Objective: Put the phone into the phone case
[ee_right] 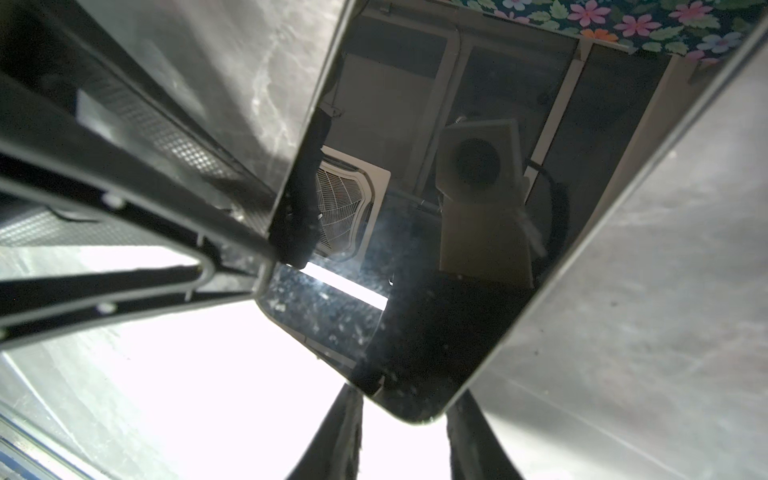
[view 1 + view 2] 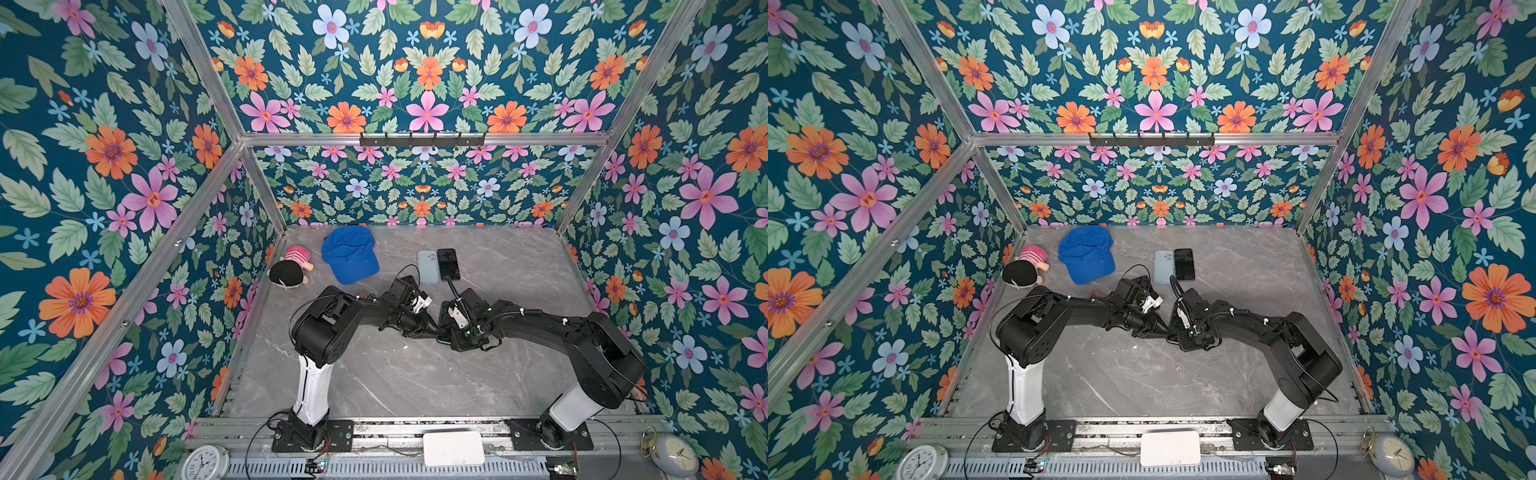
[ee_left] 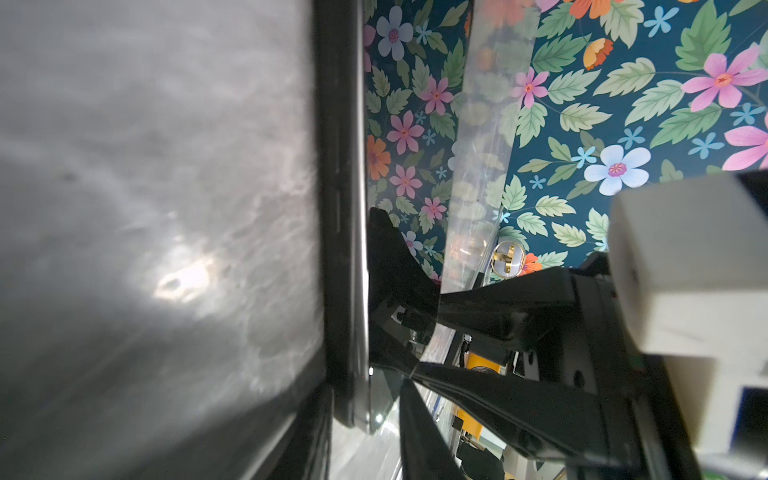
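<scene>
Both top views are sharp and evenly lit from above, with soft shadows on the tabletop point(image 2: 395, 374). In the wrist views the tabletop is blurred and washed out by glare, and a ceiling light is mirrored in the phone point(image 1: 457, 249).

Pretty clearly a robot lab test booth: aluminium frame point(image 2: 291, 139), floral panels point(image 2: 428, 62), arms point(image 2: 313, 386) bolted along a marble desk point(image 2: 415, 382).

Grey marble tabletop point(image 2: 415, 382) lies open from 3 to 6 o'clock; crumpled blue fabric cap point(image 2: 350, 259) and pink-striped plush doll point(image 2: 291, 268) block 10 to 11.
</scene>
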You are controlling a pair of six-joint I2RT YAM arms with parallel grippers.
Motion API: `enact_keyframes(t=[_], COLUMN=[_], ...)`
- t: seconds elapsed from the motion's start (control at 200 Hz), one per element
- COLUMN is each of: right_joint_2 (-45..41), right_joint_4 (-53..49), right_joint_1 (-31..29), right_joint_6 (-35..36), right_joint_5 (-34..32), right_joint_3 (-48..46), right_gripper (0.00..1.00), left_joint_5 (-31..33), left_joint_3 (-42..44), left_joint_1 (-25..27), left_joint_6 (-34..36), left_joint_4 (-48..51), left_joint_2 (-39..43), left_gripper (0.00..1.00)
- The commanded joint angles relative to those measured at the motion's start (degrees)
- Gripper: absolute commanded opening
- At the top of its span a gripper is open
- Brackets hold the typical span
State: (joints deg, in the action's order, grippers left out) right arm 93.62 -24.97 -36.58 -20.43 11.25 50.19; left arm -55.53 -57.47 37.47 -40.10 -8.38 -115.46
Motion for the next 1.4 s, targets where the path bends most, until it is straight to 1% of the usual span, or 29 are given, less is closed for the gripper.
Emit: enact_keyframes(t=[0.0, 0.135, 0.275, 0.41, 0.565, 0.69, 0.79, 1.04, 1.14, 1.395], right_joint_2=[0.22, -0.10, -1.13, -2.50, -2.92, -3.26, -3.96, -5.29, -5.05, -4.43], right_joint_4=[3.88, 4.31, 3.82, 3.44, 3.42, 3.53, 3.70, 4.36, 4.65, 6.10], right_joint_1=[-0.09, 0.06, 0.11, 0.16, 0.30, 0.62, 1.26, 2.38, 2.39, 2.47], right_joint_6=[-1.45, -2.11, -2.73, -3.13, -3.27, -3.28, -3.32, -3.48, -3.57, -4.07], right_joint_5=[1.41, 1.85, 2.20, 2.38, 2.73, 2.99, 3.47, 4.61, 4.97, 6.07], right_joint_3=[-0.61, -1.30, -2.11, -2.47, -2.66, -3.20, -3.77, -4.58, -4.66, -4.84], right_gripper=[0.30, 0.28, 0.28, 0.32, 0.37, 0.39, 0.41, 0.42, 0.42, 0.42], left_joint_5=[-1.46, -0.07, 4.52, 8.40, 11.86, 14.57, 16.21, 16.60, 16.39, 16.24], left_joint_3=[0.34, -0.37, -2.76, -5.19, -8.06, -10.02, -10.94, -12.66, -12.94, -13.19], left_joint_1=[0.77, 0.83, 0.79, 0.92, 1.92, 3.06, 3.41, 3.57, 3.57, 3.56], left_joint_6=[0.08, 2.47, 8.18, 12.05, 15.26, 17.12, 17.98, 18.63, 18.57, 18.57], left_joint_4=[0.93, 4.79, 14.21, 20.86, 26.56, 30.30, 32.23, 33.52, 33.43, 33.43], left_joint_2=[0.04, 0.87, 2.12, 2.83, 3.22, 3.31, 3.05, 1.65, 1.05, -0.03], left_gripper=[0.29, 0.29, 0.31, 0.34, 0.41, 0.42, 0.35, 0.20, 0.17, 0.12])
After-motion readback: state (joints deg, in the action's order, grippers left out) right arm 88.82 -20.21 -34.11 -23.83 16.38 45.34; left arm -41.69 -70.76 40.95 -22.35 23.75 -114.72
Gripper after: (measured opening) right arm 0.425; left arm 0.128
